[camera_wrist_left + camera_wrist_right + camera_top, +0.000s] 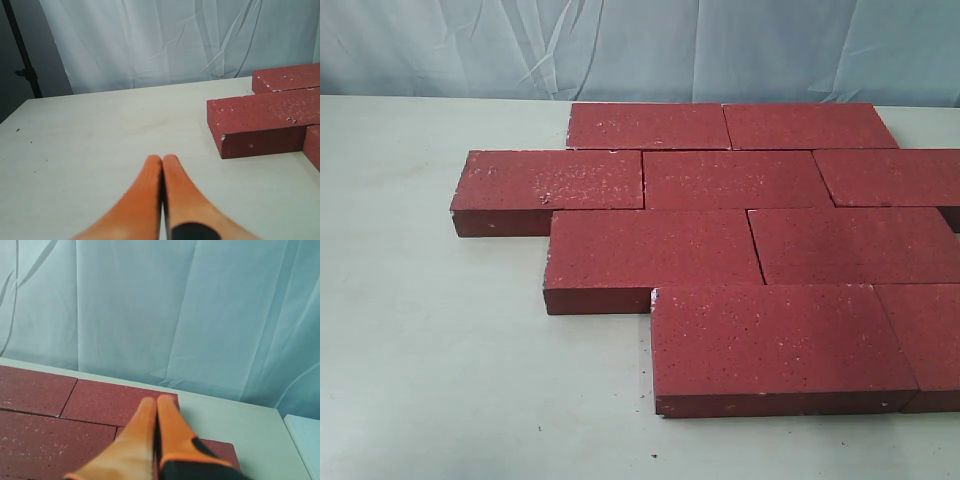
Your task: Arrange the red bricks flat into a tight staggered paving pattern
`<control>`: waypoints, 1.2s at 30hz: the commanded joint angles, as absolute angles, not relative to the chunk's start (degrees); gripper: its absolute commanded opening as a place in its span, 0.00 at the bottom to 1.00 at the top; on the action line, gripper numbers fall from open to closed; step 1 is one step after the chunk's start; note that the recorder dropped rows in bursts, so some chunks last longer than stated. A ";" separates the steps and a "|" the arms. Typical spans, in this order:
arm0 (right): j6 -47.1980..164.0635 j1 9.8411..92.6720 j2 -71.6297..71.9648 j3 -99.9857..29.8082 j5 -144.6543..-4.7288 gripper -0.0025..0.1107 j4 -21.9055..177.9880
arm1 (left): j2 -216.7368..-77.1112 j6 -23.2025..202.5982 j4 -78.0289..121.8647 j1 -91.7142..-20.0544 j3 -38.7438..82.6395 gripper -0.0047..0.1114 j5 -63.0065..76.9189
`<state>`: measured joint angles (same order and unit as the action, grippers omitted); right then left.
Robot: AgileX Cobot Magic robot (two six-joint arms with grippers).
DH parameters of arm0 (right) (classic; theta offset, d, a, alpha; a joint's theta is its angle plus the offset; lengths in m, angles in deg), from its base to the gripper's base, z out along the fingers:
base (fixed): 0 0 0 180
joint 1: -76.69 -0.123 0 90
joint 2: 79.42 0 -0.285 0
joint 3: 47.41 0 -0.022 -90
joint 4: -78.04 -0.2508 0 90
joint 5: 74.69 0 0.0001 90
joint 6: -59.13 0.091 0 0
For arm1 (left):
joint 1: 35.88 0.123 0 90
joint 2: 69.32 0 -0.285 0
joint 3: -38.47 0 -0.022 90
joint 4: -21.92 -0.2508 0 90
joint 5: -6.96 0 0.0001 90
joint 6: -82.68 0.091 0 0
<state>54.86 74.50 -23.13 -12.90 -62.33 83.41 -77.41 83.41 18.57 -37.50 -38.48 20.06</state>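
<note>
Looks like robot lab setup, plain white table [440,380], wrinkled pale cloth backdrop [470,45], blk stand pole [20,55]

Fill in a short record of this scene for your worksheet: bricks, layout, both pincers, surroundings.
bricks: nine in view, dark red, all lying flat
layout: four rows, from the back two, three, two, two; joints offset, seams narrow
table: pale, bare beside the bricks
left pincer: shut, empty, over bare table
right pincer: shut, empty, over the bricks
cloth: pale, creased, behind the table
</note>
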 commanded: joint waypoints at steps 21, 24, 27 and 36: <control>54.90 78.33 -53.86 15.94 -69.95 0.01 83.52 | -77.11 83.12 18.01 -37.41 -38.74 0.04 19.73; 54.90 78.33 -54.33 16.34 -69.95 0.01 83.52 | -77.11 83.12 18.01 -37.41 -38.74 0.04 19.73; 54.90 78.33 -54.33 16.34 -69.84 0.01 83.52 | -77.11 83.12 18.01 -37.41 -38.74 0.04 19.73; 55.85 78.33 -57.70 16.44 -67.64 0.01 82.55 | -77.11 83.12 18.01 -37.41 -38.74 0.04 19.73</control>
<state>55.10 78.06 -56.05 16.37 -68.93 82.74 -77.41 83.30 18.13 -37.50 -38.48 20.06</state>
